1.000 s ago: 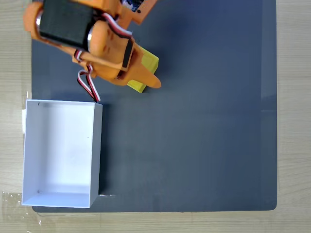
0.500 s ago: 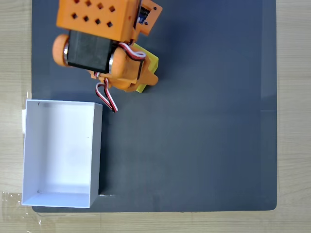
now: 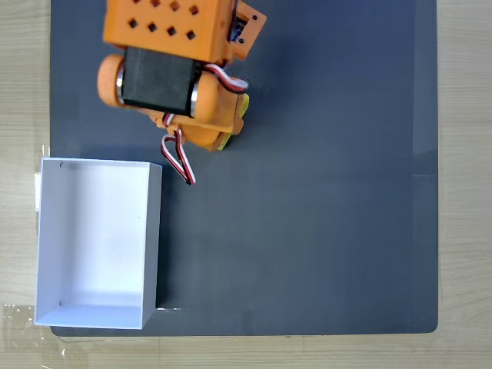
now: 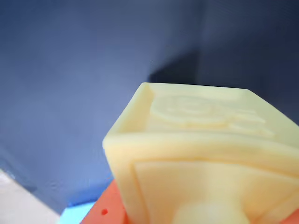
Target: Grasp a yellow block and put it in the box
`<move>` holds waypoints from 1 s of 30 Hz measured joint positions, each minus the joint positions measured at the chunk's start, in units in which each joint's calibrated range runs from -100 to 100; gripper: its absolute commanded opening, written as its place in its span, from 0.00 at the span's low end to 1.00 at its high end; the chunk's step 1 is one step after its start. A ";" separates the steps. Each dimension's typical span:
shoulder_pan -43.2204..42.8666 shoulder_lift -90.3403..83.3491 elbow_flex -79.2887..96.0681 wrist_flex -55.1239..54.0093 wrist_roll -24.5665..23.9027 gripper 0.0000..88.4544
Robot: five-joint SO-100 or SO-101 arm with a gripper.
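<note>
The orange arm reaches in from the top edge of the fixed view, its perforated housing uppermost and a black servo just below it. The gripper (image 3: pixel 227 132) points down and to the right, mostly hidden under the wrist body, closed on the block (image 3: pixel 240 115), of which only a yellow sliver shows at its right side. A red, white and black cable loops below the wrist. In the wrist view an orange finger (image 4: pixel 110 207) sits against the block's lower left
</note>
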 measured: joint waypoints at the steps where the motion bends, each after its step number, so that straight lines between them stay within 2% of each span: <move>1: -1.26 -1.77 -0.72 -0.43 -1.43 0.22; 9: -8.55 -14.50 -2.35 -10.30 -16.27 0.22; 16: -5.67 -18.88 -2.35 -17.65 -29.32 0.22; 21: 1.08 -18.88 -2.71 -24.15 -33.76 0.22; 25: 5.76 -16.60 -5.69 -30.38 -35.50 0.22; 30: 10.44 -9.19 -12.74 -32.71 -37.45 0.22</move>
